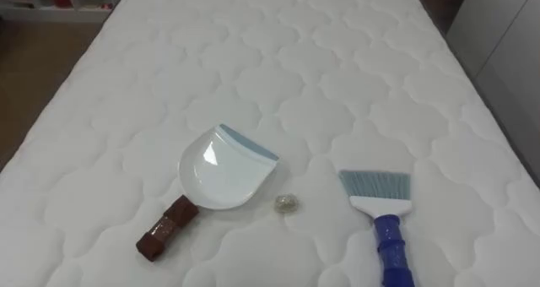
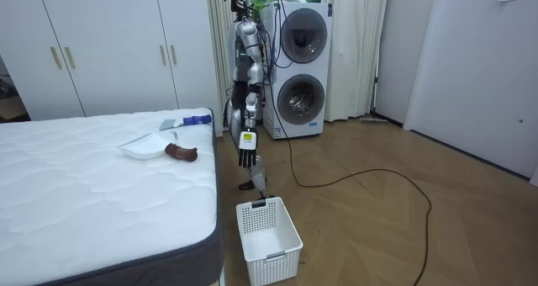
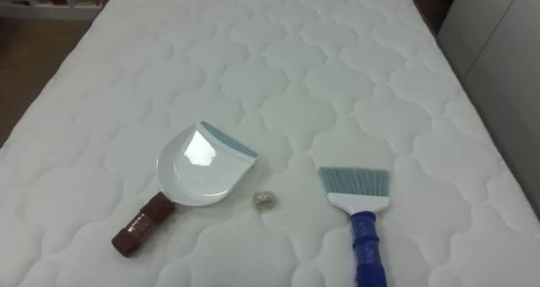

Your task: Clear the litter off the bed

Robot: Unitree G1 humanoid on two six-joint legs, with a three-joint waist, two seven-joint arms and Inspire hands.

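A white dustpan (image 1: 221, 173) with a brown handle (image 1: 167, 230) lies on the quilted white mattress (image 1: 295, 59), its mouth turned away from me. A small crumpled scrap (image 1: 287, 203) rests just right of the pan. Further right lies a brush (image 1: 381, 207) with a blue handle and grey-blue bristles pointing up the bed. In the room view I stand upright at the bed's end, close to the dustpan (image 2: 145, 146) and the brush (image 2: 187, 119). My left hand (image 2: 245, 157) hangs at my side beside the bed's corner, fingers straight and holding nothing.
A white slatted basket (image 2: 267, 229) stands on the wooden floor by the bed's near corner. White wardrobes (image 2: 109, 46) line the wall along the bed's far side. Two stacked washing machines (image 2: 301, 67) stand behind me.
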